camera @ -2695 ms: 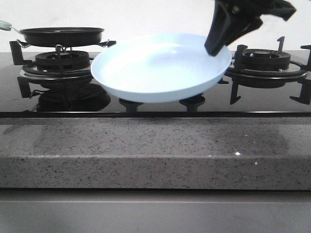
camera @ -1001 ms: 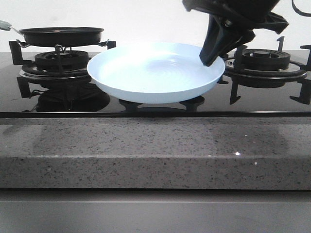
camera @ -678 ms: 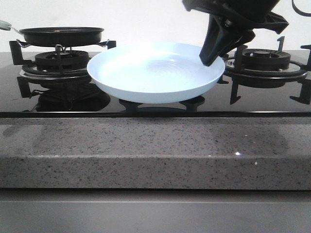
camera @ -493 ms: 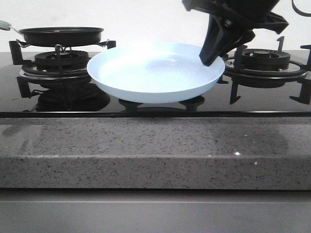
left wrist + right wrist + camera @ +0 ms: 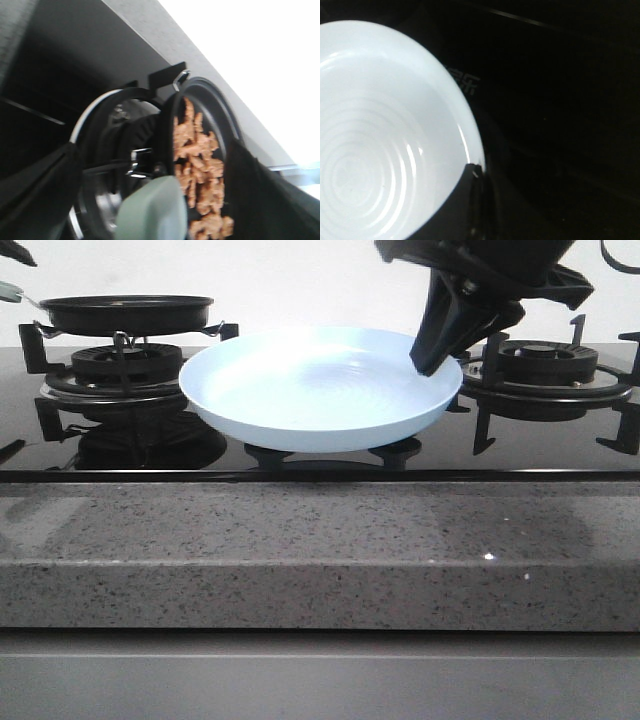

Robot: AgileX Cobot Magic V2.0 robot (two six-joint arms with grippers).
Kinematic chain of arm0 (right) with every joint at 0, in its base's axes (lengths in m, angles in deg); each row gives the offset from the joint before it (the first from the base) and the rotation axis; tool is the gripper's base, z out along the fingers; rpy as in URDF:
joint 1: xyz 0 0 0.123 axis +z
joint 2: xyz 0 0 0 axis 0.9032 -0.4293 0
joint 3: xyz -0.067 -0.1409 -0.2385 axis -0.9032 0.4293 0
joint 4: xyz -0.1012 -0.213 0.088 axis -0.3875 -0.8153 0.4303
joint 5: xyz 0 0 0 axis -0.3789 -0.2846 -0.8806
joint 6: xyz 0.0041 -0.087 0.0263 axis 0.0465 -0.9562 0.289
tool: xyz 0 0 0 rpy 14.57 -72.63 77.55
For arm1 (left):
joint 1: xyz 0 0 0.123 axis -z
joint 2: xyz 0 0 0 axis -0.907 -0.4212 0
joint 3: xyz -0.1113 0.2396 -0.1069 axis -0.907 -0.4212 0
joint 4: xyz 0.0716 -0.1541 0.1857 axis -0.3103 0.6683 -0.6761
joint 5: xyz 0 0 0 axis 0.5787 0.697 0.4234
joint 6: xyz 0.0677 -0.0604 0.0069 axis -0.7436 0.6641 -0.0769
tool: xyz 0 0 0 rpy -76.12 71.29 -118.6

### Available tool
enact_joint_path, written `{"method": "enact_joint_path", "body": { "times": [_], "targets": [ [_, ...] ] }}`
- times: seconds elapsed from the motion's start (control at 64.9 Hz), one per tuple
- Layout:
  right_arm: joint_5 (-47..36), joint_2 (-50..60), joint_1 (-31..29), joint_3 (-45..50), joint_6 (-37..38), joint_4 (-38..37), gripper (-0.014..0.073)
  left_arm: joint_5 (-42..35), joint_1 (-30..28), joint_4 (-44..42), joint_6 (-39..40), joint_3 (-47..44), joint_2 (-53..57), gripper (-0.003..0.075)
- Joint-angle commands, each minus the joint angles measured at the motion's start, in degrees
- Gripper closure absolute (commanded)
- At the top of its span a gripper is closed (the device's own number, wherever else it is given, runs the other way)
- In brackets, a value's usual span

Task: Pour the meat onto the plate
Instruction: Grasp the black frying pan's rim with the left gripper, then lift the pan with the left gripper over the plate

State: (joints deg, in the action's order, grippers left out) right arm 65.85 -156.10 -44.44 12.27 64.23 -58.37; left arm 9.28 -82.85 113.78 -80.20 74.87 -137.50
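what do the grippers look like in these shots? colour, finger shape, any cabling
Right gripper: matte black, angular housing narrowing to flat tapered fingers; a thin black cable loops at the front view's top right corner. Left gripper: two broad, dark, blurred fingers, no markings legible.

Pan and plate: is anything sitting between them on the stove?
Front view: only the left burner grate under the pan and bare black glass separate it from the plate. Nothing loose lies there.
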Motion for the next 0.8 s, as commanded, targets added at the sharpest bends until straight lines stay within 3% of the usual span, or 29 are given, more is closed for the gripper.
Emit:
{"method": "enact_joint_path", "body": {
  "times": [0.0,0.062,0.277,0.786],
  "targets": [
    [-2.2,1.8,-0.1,-1.4,-0.7,0.2,0.0713,2.6,-0.1,6.4,-1.0,2.0,2.1,0.0159],
    [-2.2,1.8,-0.1,-1.4,-0.7,0.2,0.0713,2.6,-0.1,6.8,-1.6,2.0,2.0,0.0183],
    [-2.2,1.8,-0.1,-1.4,-0.7,0.2,0.0713,2.9,-0.1,8.6,-1.7,2.0,2.0,0.0381],
    [-2.2,1.8,-0.1,-1.4,-0.7,0.2,0.0713,4.8,-0.1,10.0,-1.8,2.0,2.0,0.0692]
  ]
}}
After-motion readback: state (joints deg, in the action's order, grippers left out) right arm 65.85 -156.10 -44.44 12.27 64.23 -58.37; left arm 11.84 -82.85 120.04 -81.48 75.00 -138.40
